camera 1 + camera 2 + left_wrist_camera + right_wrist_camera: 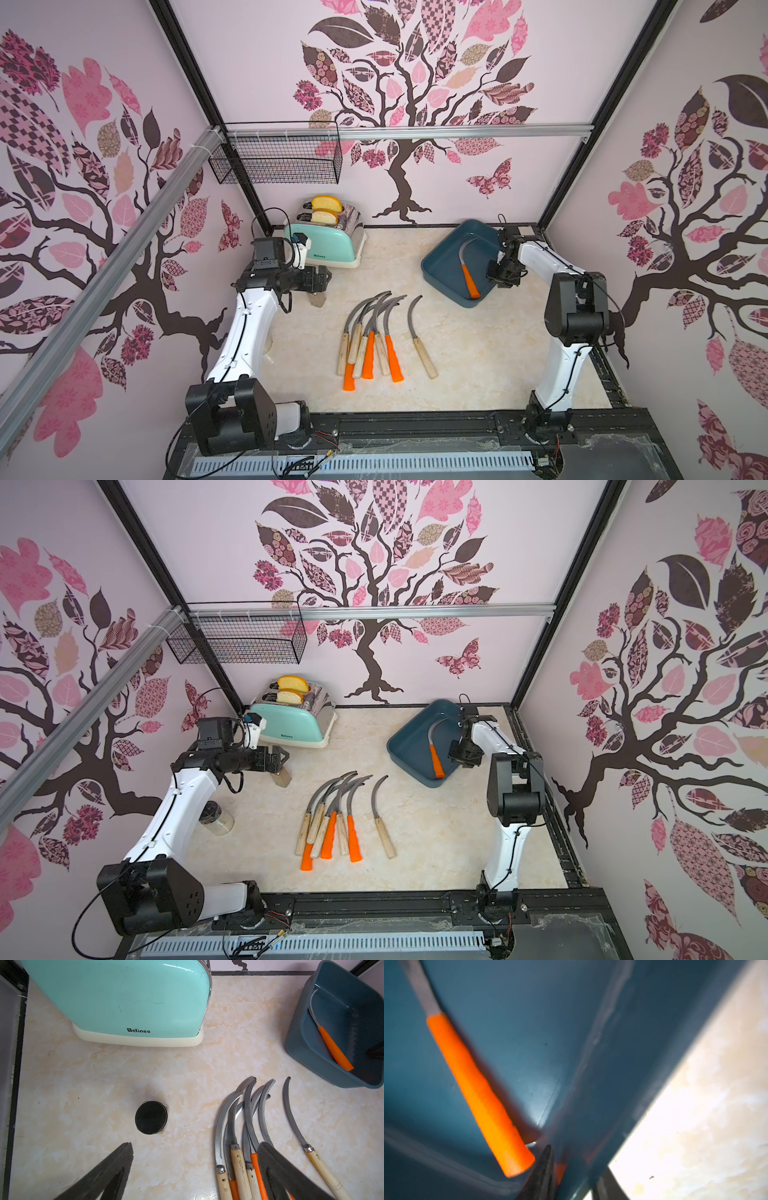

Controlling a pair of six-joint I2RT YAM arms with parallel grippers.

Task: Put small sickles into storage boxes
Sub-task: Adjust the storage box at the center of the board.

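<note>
Looking from the near edge, I saw a heap of small sickles [370,332] with curved grey blades and orange or pale wood handles. They lay crossed over each other on the table. One more wood-handled sickle [420,338] lay alone just beside them. A bit further in, the left gripper [321,277] hung wide open and empty above a little glass jar with a round black lid [151,1117]. Further back on my right sat the dark blue plastic tray [446,255] with round corners. One orange-handled sickle [470,272] lay inside it. The right gripper [494,277] was pinched shut on that tray's side wall, one finger inside and one outside.

I thought the tray could tip or slide if that arm pulled up, and the sickle might spill out. The heap worried me too. Its blades hooked together, so lifting one could drag the others.

The cream stone-look table [478,365] looked smooth, so things might skid. Behind stood a mint-green toaster [324,247] with bread in it. A black wire basket [282,160] hung higher up, and pink walls with painted trees [415,83] stood all around.
</note>
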